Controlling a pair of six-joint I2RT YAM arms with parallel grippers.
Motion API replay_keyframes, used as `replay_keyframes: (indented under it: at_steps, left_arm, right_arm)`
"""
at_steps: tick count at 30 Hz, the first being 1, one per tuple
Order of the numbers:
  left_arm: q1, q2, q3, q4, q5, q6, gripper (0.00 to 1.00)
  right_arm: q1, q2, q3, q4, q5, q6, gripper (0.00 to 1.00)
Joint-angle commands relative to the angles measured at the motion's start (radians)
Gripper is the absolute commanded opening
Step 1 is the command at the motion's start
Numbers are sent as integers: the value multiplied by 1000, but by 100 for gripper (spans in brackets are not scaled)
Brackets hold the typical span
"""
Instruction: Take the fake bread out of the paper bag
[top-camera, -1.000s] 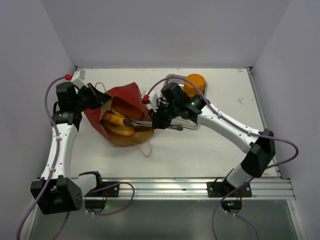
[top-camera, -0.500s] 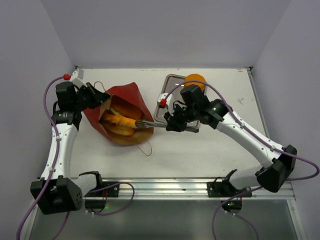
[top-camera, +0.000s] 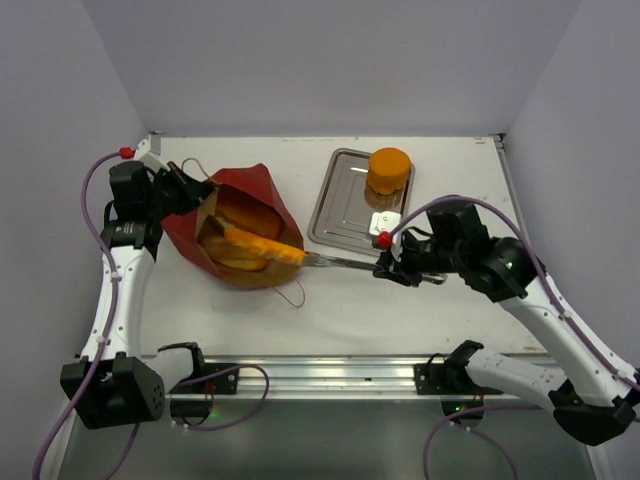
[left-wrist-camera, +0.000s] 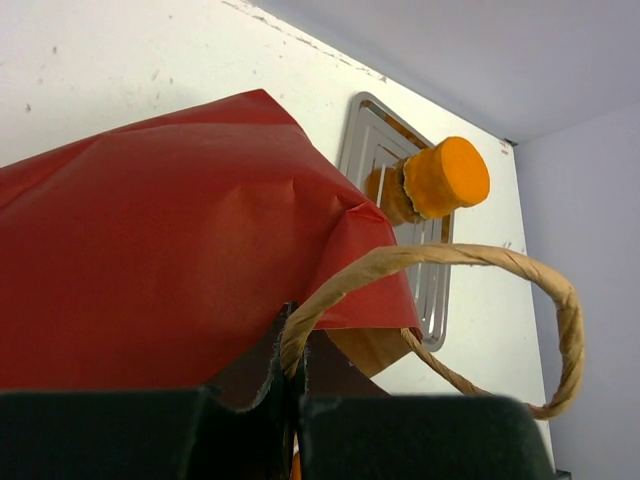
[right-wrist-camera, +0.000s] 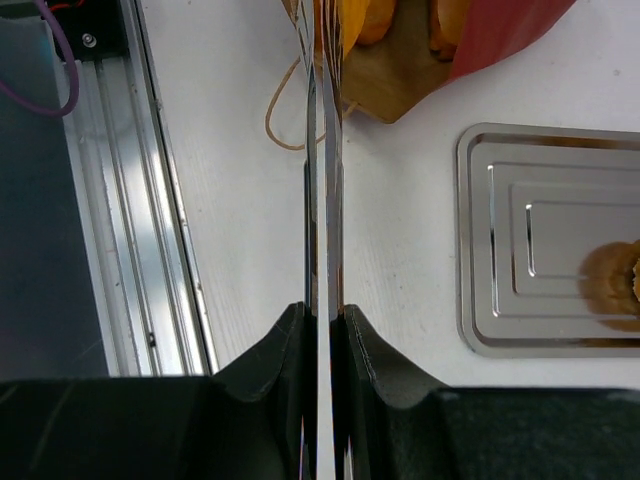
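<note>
Left gripper (top-camera: 190, 197): I have it pinched shut on the paper bag (top-camera: 250, 188) rim, beside a cord handle (left-wrist-camera: 480, 262).
Right gripper (top-camera: 392, 268): I grip the metal tongs (top-camera: 345, 263), jaws narrow.
Baguette (top-camera: 262, 245): lies at the bag mouth, its end between the tong tips.
Round bun (top-camera: 389, 170): on the tray (top-camera: 340, 210).

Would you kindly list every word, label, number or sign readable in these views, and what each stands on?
None: no readable text shows on the red paper bag, the rectangular silver metal tray, the orange cylindrical toy bread, the slim metal tongs or elsewhere.
</note>
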Motion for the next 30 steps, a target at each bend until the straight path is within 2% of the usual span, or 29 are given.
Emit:
replay_keyframes:
  at_steps: [1,9,16,23,26,30]
  left_arm:
    - [7,-8,56,-2,-59,-24,0]
    - [7,-14,62,-25,-79,-27,0]
    - [7,-22,55,-33,-77,-13,0]
    - [5,-31,38,-30,-51,7,0]
    - [5,-38,27,-27,-33,17,0]
    - [5,-40,21,-22,-11,40,0]
  right_arm:
    - [-14,-71,10,-9,-11,-39,0]
    - [-92,-168,76,-25,19,-2,0]
    - [-136,-171,133,-18,54,32,0]
    - [-213,-96,101,88,247,142,0]
    - [-326,-33,61,120,214,190,0]
    - [-443,57,14,159,59,263,0]
